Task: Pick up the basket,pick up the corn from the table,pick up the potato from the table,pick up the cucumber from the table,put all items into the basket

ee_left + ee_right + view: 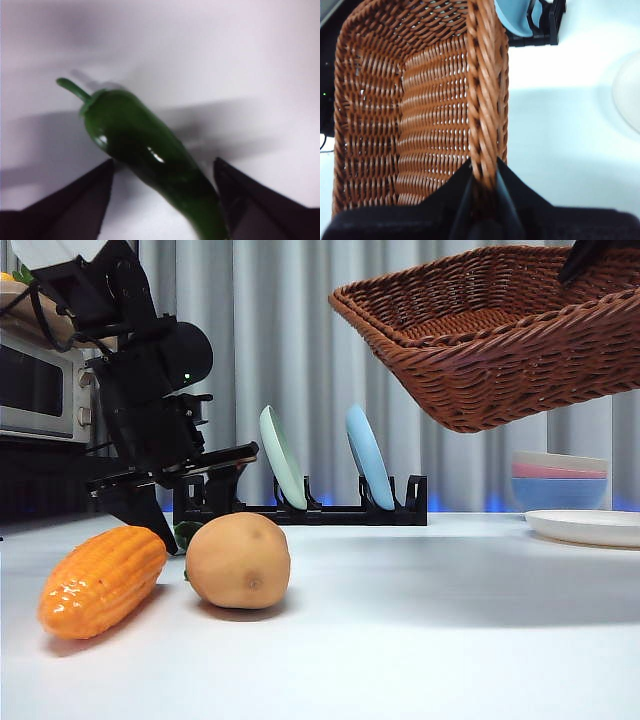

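The left gripper (pixel 162 200) is open wide around the shiny green cucumber (pixel 145 150). The right gripper (pixel 482 175) pinches the brown woven basket's (pixel 420 125) braided rim.

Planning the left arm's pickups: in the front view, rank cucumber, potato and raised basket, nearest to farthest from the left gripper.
1. cucumber, directly at the left gripper, between its open jaws.
2. potato, just beside it.
3. basket, held high across the table.

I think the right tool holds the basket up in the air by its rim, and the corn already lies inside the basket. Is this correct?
Not quite. The right tool does hold the basket in the air by its rim, but the corn is not inside it. The front view shows the corn lying on the table, beside the potato.
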Motion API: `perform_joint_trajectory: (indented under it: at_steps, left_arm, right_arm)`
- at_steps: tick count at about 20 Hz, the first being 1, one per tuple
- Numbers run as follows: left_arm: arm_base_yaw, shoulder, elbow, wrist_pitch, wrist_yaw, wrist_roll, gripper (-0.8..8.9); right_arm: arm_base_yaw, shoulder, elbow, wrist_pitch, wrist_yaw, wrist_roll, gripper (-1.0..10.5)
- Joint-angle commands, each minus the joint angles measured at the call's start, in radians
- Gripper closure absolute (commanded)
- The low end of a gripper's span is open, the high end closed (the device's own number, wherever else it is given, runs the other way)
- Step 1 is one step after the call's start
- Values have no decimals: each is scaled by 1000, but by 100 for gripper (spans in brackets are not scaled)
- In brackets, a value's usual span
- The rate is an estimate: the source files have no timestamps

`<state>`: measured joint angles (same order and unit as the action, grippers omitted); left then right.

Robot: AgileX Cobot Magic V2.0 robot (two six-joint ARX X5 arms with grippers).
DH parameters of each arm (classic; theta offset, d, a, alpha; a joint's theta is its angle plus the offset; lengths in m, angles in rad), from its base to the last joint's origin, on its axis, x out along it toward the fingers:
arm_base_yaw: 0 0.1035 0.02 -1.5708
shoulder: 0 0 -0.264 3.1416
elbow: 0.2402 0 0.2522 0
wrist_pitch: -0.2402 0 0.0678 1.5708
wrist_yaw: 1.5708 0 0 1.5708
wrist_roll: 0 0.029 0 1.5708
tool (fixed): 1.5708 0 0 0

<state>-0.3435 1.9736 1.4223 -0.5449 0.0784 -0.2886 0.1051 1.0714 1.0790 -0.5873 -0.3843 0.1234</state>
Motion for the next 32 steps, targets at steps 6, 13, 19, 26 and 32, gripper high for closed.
perform_joint_trajectory:
  at_steps: [6, 13, 19, 26, 32]
  left_arm:
    - [-4, 29, -2, -64, 0, 134, 821]
    - [-11, -223, 0, -52, 18, 142, 821]
    - [-80, -509, 0, -23, 163, 38, 821]
    - [-374, -485, 0, 64, 9, -26, 821]
    - [-437, -414, 0, 40, -103, -53, 821]
  right_arm:
    - [0, -7, 11, 2, -8, 18, 962]
    - [1, 91, 11, 3, -10, 42, 962]
    - [64, 228, 11, 95, -19, 127, 962]
    - [200, 325, 11, 303, -112, 296, 962]
    - [238, 324, 11, 318, -115, 333, 962]
